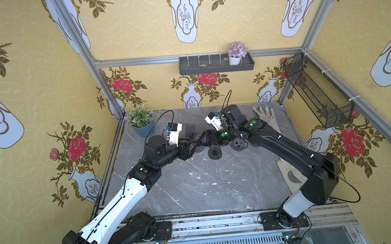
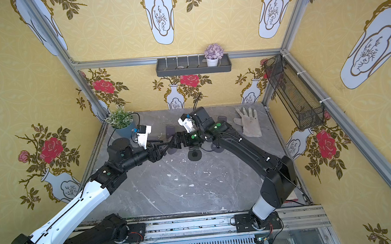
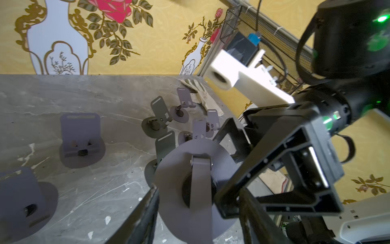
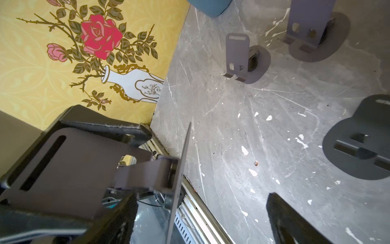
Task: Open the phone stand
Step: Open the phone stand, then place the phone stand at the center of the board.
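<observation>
The phone stand (image 3: 185,169) is a dark grey metal piece with a round base, a hinge arm and a slotted back plate (image 4: 69,166). It hangs above the middle of the table, between the two arms (image 1: 197,140). My left gripper (image 3: 198,190) is shut on it, a finger against each side of the plate. In the right wrist view the base shows edge-on, swung away from the plate. My right gripper (image 4: 200,202) is open, its fingers wide apart around the base edge, one fingertip (image 4: 280,207) well clear of it.
Several other grey stands are on the marble table: an opened one (image 1: 215,153) just in front of the grippers and opened ones (image 1: 190,130) behind. A potted plant (image 1: 141,121) stands at the back left, one glove (image 1: 266,115) at the back right, another (image 1: 290,174) under the right arm.
</observation>
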{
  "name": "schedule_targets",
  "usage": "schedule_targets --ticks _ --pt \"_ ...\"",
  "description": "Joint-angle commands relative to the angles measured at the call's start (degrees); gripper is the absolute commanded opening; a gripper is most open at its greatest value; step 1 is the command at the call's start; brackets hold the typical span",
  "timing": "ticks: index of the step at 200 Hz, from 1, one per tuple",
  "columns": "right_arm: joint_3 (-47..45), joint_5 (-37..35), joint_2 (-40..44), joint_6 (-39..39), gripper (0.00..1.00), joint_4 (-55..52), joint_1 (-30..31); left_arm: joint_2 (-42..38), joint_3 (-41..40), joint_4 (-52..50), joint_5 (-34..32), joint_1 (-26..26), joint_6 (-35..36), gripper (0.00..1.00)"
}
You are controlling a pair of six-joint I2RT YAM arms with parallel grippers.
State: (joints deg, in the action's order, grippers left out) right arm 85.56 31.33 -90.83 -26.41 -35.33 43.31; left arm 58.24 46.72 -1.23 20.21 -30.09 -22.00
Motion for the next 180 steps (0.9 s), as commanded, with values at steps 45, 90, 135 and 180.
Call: schedule_targets --ticks 45,90,135,180 --pt "-5.35 -6.60 5.56 0.97 0.98 -2.23 -1.02 3.30 -0.39 -10.22 -18.21 0.21 -3.69 0.34" --pt "-7.90 -13.43 8.73 -0.29 0.98 -4.13 -1.21 5.98 -1.94 -11.00 -25.38 -0.27 -10.53 0.33" --pt "-11.08 -16.37 12.09 -2.56 0.98 -4.24 -1.47 13.63 0.49 -10.45 -34.00 -8.24 -14.85 0.32" --pt "-12.80 -18.38 15.56 -3.78 0.98 -5.25 -1.54 21.29 3.39 -9.85 -38.01 -9.30 -20.35 0.30"
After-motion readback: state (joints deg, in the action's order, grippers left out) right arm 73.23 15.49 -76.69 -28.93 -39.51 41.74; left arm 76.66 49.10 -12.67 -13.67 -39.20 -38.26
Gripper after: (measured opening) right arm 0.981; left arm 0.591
